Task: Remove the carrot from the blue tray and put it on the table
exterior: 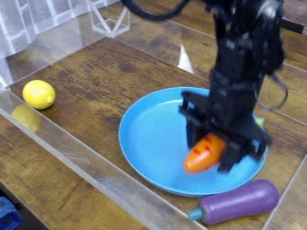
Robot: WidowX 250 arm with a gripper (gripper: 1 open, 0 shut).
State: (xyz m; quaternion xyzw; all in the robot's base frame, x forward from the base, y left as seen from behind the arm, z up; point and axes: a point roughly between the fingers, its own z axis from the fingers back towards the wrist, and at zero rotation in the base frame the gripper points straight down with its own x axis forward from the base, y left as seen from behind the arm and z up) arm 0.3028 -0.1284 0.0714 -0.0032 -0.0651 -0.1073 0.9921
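Dark wood worktop (pixel 108 76), plank grain visible, clear acrylic walls (pixel 60 144) along the edges. Blue tray (pixel 150 144) sits toward the near right, round, shallow rim. My claw (pixel 214 148) points straight down over the tray's right half, jaws partly closed on the carrot (pixel 204 154). Carrot hangs tilted between the black fingers (pixel 231 153), orange tip lowest and angled toward the tray centre; leafy top shows out the right side of the grip. Carrot looks clear of the tray floor, though contact is hard to judge through the motion blur. Purple eggplant (pixel 240 201) lies on the worktop just beside the tray's near rim. Yellow lemon (pixel 39 93) rests well apart at far left, near the acrylic wall.
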